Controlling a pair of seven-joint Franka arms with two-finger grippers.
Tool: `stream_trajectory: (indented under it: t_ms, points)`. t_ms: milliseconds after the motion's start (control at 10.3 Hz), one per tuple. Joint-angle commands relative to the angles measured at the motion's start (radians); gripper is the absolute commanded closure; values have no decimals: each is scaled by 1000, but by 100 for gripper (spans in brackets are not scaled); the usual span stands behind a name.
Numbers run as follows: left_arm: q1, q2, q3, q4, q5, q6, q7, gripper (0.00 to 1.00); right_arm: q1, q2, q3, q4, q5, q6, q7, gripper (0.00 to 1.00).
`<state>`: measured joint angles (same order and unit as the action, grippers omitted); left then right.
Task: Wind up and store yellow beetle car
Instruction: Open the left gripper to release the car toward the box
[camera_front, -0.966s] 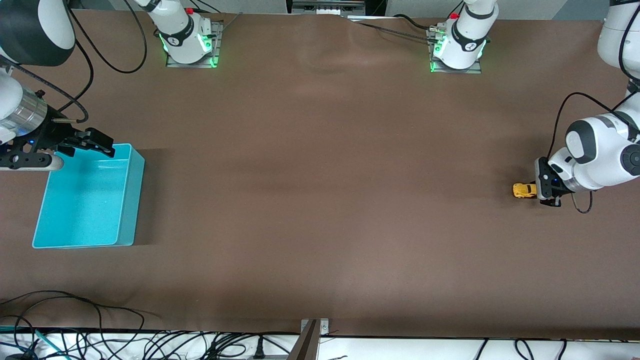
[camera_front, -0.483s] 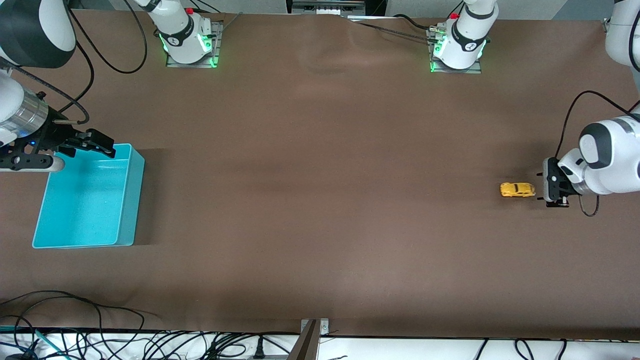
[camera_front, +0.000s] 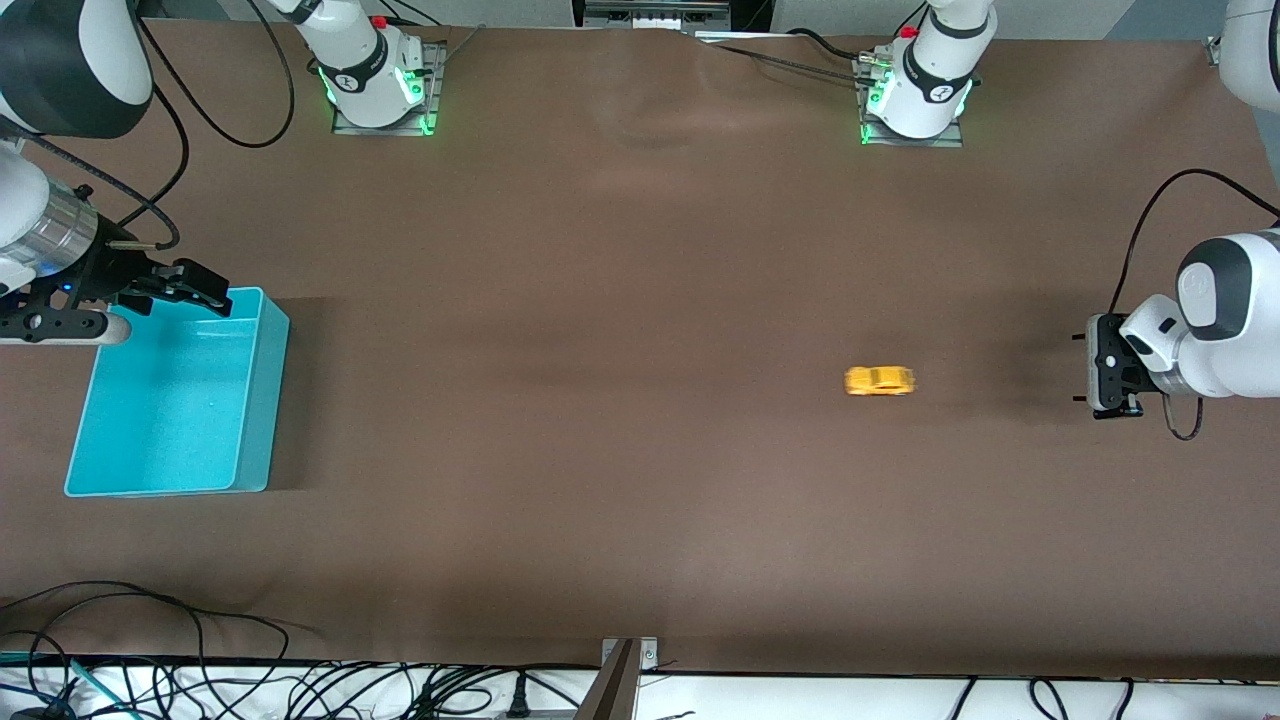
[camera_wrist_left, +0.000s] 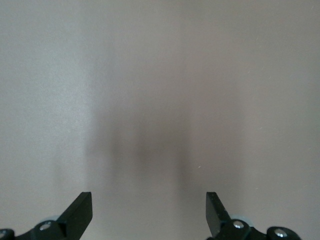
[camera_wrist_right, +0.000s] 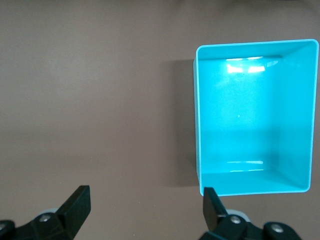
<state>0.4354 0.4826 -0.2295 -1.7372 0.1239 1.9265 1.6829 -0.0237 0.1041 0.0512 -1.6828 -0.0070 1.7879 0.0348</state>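
Note:
The yellow beetle car (camera_front: 879, 381) is on the brown table, blurred by motion, between the table's middle and the left arm's end. My left gripper (camera_front: 1085, 364) is open and empty, raised over the table at the left arm's end, apart from the car. Its wrist view shows only bare table between the open fingertips (camera_wrist_left: 80, 212). My right gripper (camera_front: 200, 288) is open and empty over the edge of the turquoise bin (camera_front: 262, 400) at the right arm's end. The bin (camera_wrist_right: 197, 125) is empty in the right wrist view.
Both arm bases (camera_front: 375, 80) (camera_front: 915, 95) stand along the table edge farthest from the front camera. Cables (camera_front: 200, 680) lie off the table edge nearest to that camera. A wide stretch of brown table lies between the car and the bin.
My left gripper let go of the car and drew back toward the left arm's end. The car has rolled across the table toward the bin. The right arm has barely moved.

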Motion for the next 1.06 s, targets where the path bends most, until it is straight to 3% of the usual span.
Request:
stream_trajectory:
  t_ms: [0, 290, 676, 870, 966]
  points:
    - [0, -29, -40, 68, 31, -134, -103, 0, -4, 2, -1, 12, 1, -10, -13, 0]
    - [2, -30, -92, 120, 28, -234, -186, 0, -4, 5, 1, 9, -1, -13, -16, 0]
    - [0, -38, -97, 120, 28, -253, -210, 0, 1, 5, 4, 2, 1, -18, -81, 0]
    - [0, -44, -100, 122, 25, -268, -232, 0, 4, 28, 9, 0, 2, -36, -215, 0]
    - [3, -62, -134, 122, 26, -286, -267, 0, 4, 32, 9, 0, 2, -38, -249, 0]
